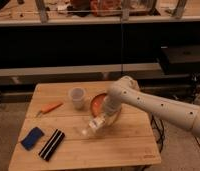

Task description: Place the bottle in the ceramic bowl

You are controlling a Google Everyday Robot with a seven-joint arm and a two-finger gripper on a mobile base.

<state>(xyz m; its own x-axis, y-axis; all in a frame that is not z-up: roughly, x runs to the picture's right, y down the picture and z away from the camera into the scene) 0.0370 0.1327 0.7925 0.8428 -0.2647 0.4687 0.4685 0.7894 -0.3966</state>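
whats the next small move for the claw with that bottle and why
Probably carry it up and toward the back right, over the ceramic bowl. The claw sits low over the wooden table, just in front of the bowl's near rim, with the bottle at its tip, tilted and hanging down to the left. The bottle looks outside the bowl, so it likely needs to clear the rim before release.

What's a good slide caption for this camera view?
Gripper carries the bottle above the wooden table, beside the ceramic bowl.
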